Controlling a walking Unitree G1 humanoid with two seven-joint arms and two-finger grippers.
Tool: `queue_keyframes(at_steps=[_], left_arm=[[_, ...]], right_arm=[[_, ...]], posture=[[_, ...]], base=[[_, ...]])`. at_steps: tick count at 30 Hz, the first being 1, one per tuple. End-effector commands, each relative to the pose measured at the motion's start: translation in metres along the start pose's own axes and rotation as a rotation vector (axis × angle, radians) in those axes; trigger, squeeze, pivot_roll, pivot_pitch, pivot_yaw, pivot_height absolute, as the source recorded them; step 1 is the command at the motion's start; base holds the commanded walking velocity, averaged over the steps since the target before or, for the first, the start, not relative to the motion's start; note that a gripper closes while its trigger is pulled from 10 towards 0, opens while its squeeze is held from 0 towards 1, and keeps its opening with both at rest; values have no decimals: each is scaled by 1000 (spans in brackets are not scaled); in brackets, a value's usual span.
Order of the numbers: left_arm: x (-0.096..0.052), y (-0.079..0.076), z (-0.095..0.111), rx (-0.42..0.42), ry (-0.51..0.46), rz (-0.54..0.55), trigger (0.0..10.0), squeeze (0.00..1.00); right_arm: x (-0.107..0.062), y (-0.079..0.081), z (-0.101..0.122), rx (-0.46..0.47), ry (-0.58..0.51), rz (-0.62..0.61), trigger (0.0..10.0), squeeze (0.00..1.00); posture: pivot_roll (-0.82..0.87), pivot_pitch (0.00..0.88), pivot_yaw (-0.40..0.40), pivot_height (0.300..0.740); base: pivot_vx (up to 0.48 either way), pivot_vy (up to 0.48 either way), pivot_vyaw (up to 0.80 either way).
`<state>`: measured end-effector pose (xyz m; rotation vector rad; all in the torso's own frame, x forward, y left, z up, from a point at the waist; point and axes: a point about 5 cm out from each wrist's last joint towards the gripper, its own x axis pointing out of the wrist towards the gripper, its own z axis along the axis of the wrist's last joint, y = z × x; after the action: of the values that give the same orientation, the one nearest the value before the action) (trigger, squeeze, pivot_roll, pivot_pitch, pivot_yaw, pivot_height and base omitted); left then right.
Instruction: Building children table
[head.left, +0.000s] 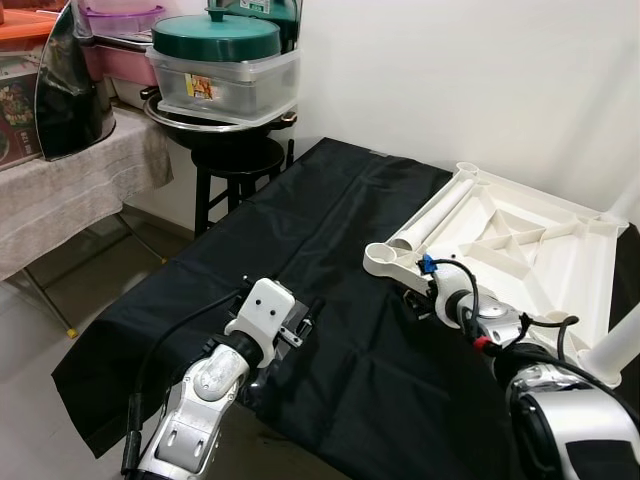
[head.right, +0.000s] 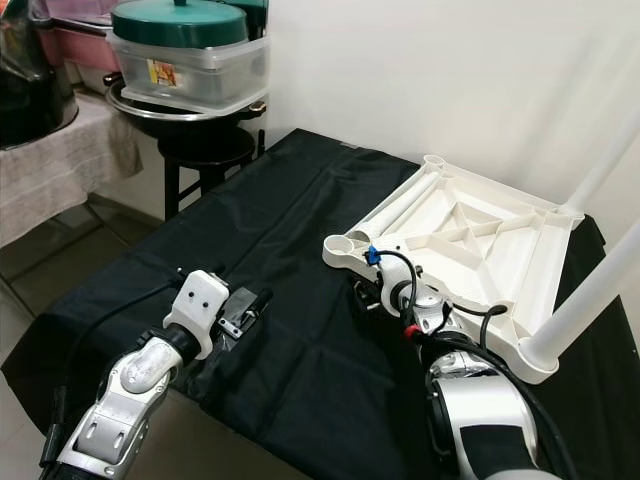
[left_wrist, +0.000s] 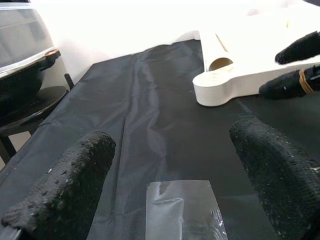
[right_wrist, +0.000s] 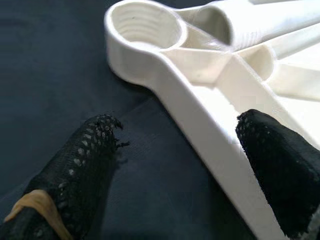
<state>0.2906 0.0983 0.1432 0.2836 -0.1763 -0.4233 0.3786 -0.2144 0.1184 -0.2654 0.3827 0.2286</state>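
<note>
Head view: the upturned white table top (head.left: 530, 250) lies on the black-covered counter (head.left: 300, 230), right claw (head.left: 428, 297) at its near rim, left claw (head.left: 300, 325) well apart

Right wrist view: spread fingers (right_wrist: 280, 165) straddle the rim beside the empty leg socket (right_wrist: 142, 22)

Left wrist view: left claw fingers (left_wrist: 70, 180) spread, empty

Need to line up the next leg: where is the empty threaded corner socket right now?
The threaded socket is the white tabletop's near-left corner, on the black cloth just ahead of the open right gripper, whose fingers straddle the rim beside it.
</note>
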Motion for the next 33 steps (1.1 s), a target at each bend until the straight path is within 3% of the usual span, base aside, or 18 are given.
queue_keyframes(at_steps=[1,7,13,17,18,19,22,24,26,27,28,29,30,32,33], left_arm=[[1,-2,0,14,7,-9,10000,0],[0,-1,0,16,11,-5,10000,0],[-2,0,0,19,15,1,10000,0],[-3,1,-1,20,18,3,10000,0],[-3,1,-1,20,18,3,10000,0],[-3,0,-2,18,21,-3,10000,0],[-3,-2,-2,15,20,-10,10000,0],[-3,-2,-2,14,20,-11,10000,0],[-2,-2,-1,14,19,-12,10000,0],[-2,-2,-1,14,19,-12,10000,0],[-2,-3,-1,14,19,-12,10000,0],[-1,-2,-1,14,18,-9,10000,0],[-1,-2,-1,14,18,-9,10000,0],[-1,0,-1,16,17,-4,10000,0],[-1,0,-1,16,17,-4,10000,0]], right_arm=[[0,8,-13,-5,46,57,10000,0],[1,17,-19,-22,79,117,10000,0],[1,9,-14,-43,63,31,10000,0],[1,1,7,-226,-26,-55,10000,0],[1,1,7,-226,-26,-55,10000,0],[2,4,15,-343,-69,-55,10000,0],[3,7,19,-414,-89,-59,10000,0],[3,8,19,-410,-88,-57,10000,0],[2,5,10,-306,-44,-52,10000,0],[2,5,10,-306,-44,-52,10000,0],[1,2,5,-255,-21,-51,10000,0],[-2,-5,-4,-138,18,-76,10000,0],[-2,-5,-4,-138,18,-76,10000,0],[-7,-15,-17,28,61,-105,10000,0],[-7,-15,-17,28,61,-105,10000,0]], posture=[[151,0,-131,740],[156,0,-134,740],[163,0,-139,740],[155,0,-133,740],[155,0,-133,740],[148,0,-126,740],[146,0,-125,740],[146,0,-125,740],[149,0,-129,740],[149,0,-129,740],[149,0,-129,740],[156,0,-135,740],[156,0,-135,740],[161,0,-138,740],[161,0,-138,740]], base=[[0,0,0],[0,0,0],[0,0,0],[0,0,0],[0,0,0],[0,0,0],[0,0,0],[0,0,0],[0,0,0],[0,0,0],[0,0,0],[0,0,0],[0,0,0],[0,0,0],[0,0,0]])
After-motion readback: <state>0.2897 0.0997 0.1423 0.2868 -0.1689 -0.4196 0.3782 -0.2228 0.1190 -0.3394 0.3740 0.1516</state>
